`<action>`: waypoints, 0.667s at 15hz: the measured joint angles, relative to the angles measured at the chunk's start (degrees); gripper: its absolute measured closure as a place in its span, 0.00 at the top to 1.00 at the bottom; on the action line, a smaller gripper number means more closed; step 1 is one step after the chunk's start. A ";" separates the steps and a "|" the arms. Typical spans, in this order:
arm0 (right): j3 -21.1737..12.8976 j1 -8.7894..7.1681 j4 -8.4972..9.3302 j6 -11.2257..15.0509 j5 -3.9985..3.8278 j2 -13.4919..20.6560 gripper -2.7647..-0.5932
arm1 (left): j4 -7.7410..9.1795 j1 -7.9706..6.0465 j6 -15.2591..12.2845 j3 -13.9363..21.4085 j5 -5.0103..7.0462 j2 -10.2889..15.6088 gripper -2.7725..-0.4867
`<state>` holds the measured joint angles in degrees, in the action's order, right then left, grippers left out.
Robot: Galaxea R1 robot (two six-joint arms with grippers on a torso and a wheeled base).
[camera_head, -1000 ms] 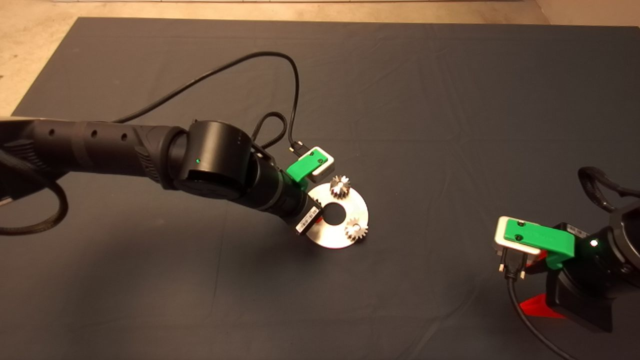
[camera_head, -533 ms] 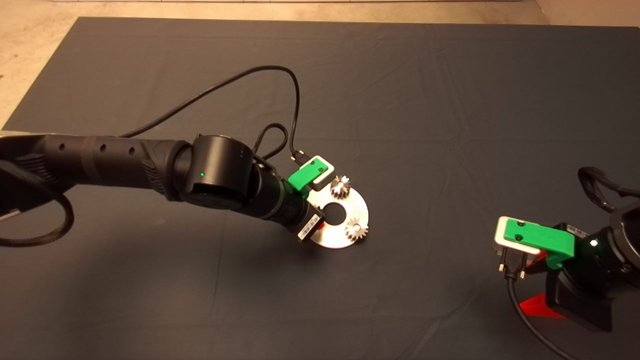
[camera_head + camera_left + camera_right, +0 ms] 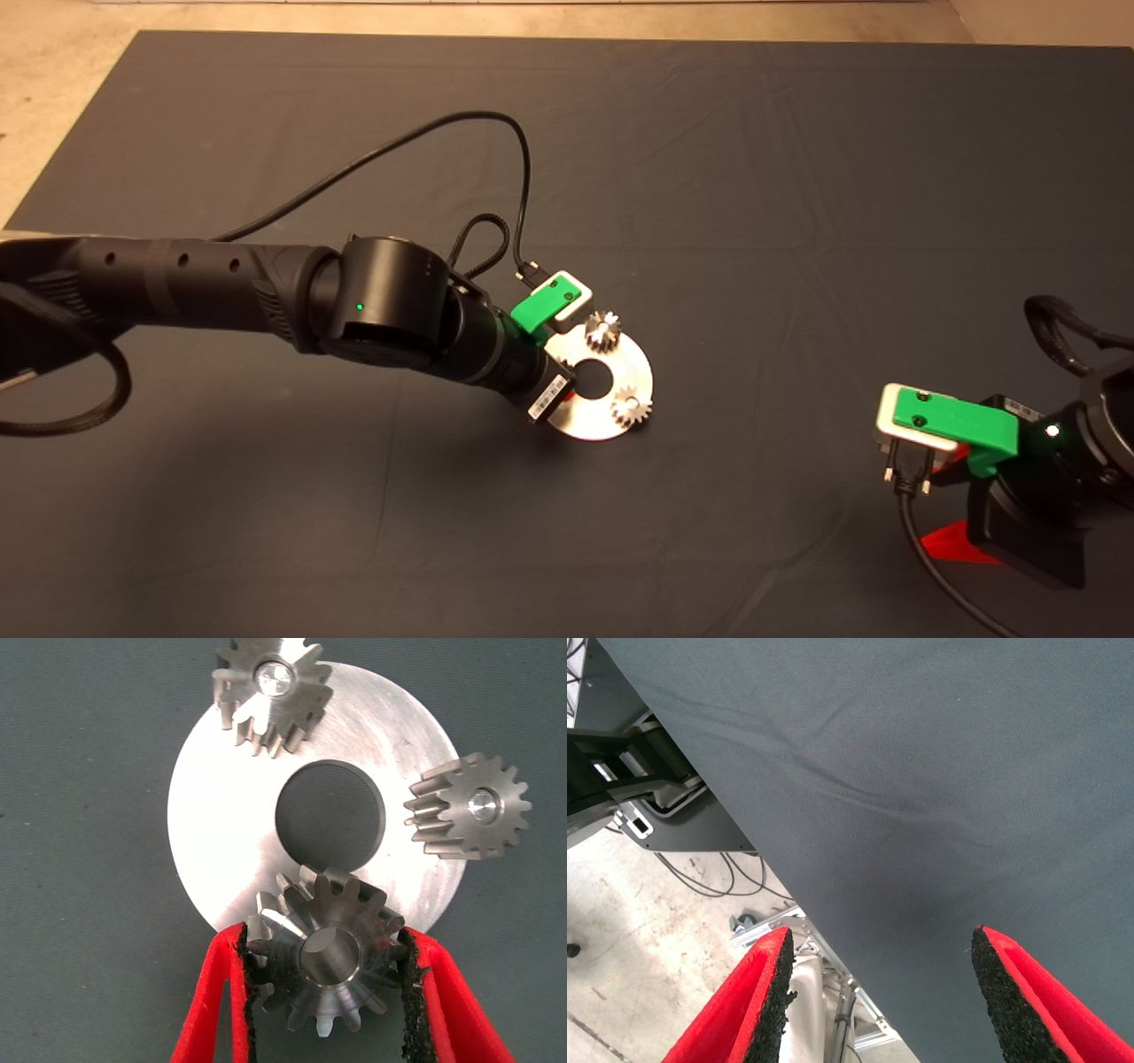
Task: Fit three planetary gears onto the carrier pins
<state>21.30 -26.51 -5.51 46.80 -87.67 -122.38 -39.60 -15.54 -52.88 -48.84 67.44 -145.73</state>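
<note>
Head view: The left arm (image 3: 266, 283) entered from the left edge of the frame and reached to the centre, where the carrier disc (image 3: 595, 427) lay flat on the dark mat (image 3: 797, 177) covering the counter. The left gripper (image 3: 556, 377) sat over the left rim of the disc, its jaws hidden beneath the wrist housing. Two planetary gears were seated on the disc: one gear (image 3: 602, 330) at the upper edge and a second gear (image 3: 631, 408) at the lower right edge. A black cable (image 3: 425, 128) looped from the wrist across the mat. The right gripper (image 3: 952, 540) waited at the lower right edge of the frame, well apart from the disc.

Left wrist view: The left gripper (image 3: 330, 983) had its jaws clenched on the third gear (image 3: 325, 950), one pad (image 3: 248, 992) touching the teeth on each side. This gear overlapped the lower rim of the disc (image 3: 221, 815), just beside the large central hole (image 3: 330, 811). It was not yet seated on its pin. The seated gears appeared at the upper centre (image 3: 270, 691) and at the right (image 3: 469, 806) of the frame, each with a carrier pin (image 3: 273, 675) showing bright in its bore.

Right wrist view: The right gripper (image 3: 881, 992) had its jaws released, part open with nothing between them. The mat edge (image 3: 744, 828) ran diagonally, with floor (image 3: 638, 948) and cabling at the lower left.
</note>
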 joint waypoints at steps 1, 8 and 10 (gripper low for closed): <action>0.00 0.00 0.00 0.00 0.00 0.02 0.40 | -0.20 0.11 0.02 -0.44 -0.05 0.00 0.09; 0.00 -0.02 0.13 0.00 0.00 0.09 0.40 | -1.69 1.46 1.12 -1.41 -1.29 0.46 0.09; 0.00 -0.02 0.15 0.00 0.00 0.09 0.40 | -1.74 1.55 1.17 -1.38 -1.45 0.48 0.09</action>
<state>21.30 -26.54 -5.36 46.80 -87.67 -122.30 -41.34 -13.99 -51.71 -50.21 65.99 -145.25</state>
